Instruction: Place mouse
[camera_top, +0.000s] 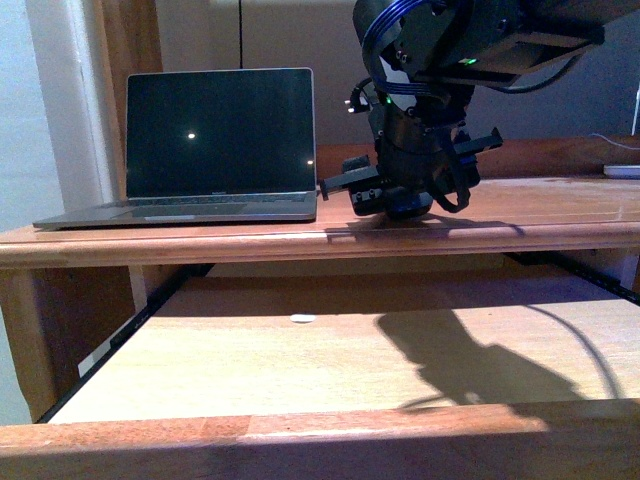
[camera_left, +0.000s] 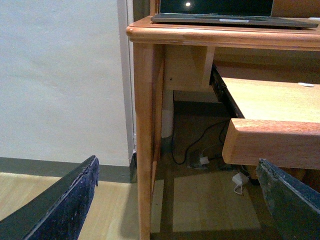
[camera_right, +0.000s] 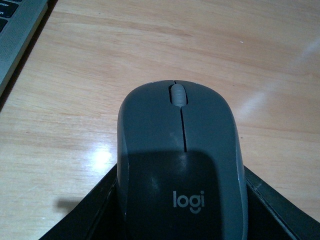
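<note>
While the right gripper (camera_top: 398, 203) pinches the mouse (camera_right: 180, 170) by its sides near the desk (camera_top: 560, 215) front edge, right beside the laptop (camera_top: 218, 135), the left gripper (camera_left: 177, 200) just hangs wide open, empty.

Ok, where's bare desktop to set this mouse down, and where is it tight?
Roomiest is the desktop right of the right gripper, out to the white item at the far edge. The pull-out tray below is bare but for a small white speck. Tight: the strip between the laptop and the mouse.
</note>
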